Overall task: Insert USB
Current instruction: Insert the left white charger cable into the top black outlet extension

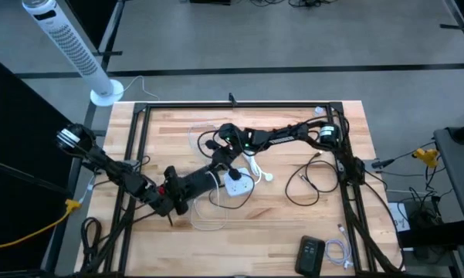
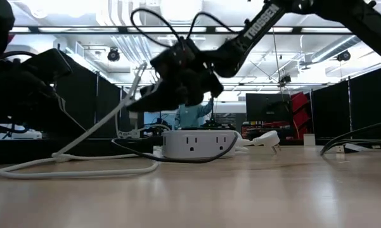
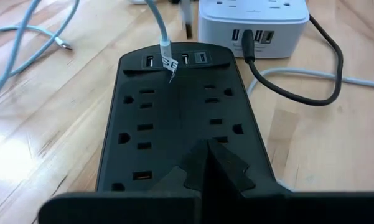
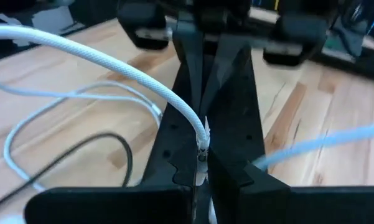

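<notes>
A black power strip (image 3: pixel 180 106) lies on the wooden table (image 1: pixel 293 224), its USB row toward the white power hub (image 3: pixel 255 22). My left gripper (image 3: pixel 208 149) is shut on the strip's near end. A pale blue cable's plug (image 3: pixel 167 56) stands at the USB row; whether it is seated I cannot tell. My right gripper (image 4: pixel 202 168) hovers above the strip's USB end (image 1: pixel 216 171), shut on a white braided cable (image 4: pixel 112 62). A black cable (image 3: pixel 299 93) is plugged into the hub. My left gripper pinches the power strip's end (image 3: pixel 205 146) opposite the USB row between its two fingers, slanting down along the strip's length. The strip lies flat on the table. My right gripper pinches the white braided cable at its connector end (image 4: pixel 203 144) between its two fingers, slanting down from above. The cable runs slack off to the table (image 2: pixel 82 142).
A looped black cable (image 1: pixel 309 185) lies right of the hub, with a white plug adapter (image 2: pixel 266 138) near it. A black device (image 1: pixel 311 253) and a coiled white cable (image 1: pixel 338 251) sit at the near right. Loose white cables (image 1: pixel 204 220) ring the strip. A person (image 2: pixel 193 117) stands in the room behind.
</notes>
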Robot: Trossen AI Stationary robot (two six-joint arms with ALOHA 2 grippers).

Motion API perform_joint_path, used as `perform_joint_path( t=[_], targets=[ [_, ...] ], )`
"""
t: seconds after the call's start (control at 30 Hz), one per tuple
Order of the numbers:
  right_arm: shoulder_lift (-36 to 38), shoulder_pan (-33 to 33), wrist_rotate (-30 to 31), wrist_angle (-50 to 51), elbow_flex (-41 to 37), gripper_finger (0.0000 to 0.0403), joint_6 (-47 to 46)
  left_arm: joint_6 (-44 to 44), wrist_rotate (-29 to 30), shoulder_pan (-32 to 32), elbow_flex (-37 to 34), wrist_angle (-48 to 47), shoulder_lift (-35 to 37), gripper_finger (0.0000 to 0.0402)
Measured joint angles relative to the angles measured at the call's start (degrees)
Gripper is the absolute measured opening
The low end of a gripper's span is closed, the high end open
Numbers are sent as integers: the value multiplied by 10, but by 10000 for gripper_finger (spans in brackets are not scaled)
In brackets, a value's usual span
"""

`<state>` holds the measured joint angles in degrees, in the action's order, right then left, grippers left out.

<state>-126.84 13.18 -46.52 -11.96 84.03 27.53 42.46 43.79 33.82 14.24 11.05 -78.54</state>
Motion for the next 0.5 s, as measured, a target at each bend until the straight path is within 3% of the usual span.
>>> perform_joint_path(
  t=[0.5],
  targets=[
    [-23, 13, -14, -13, -17, 12, -6, 33, 10, 0, -1, -1, -4, 0]
  ],
)
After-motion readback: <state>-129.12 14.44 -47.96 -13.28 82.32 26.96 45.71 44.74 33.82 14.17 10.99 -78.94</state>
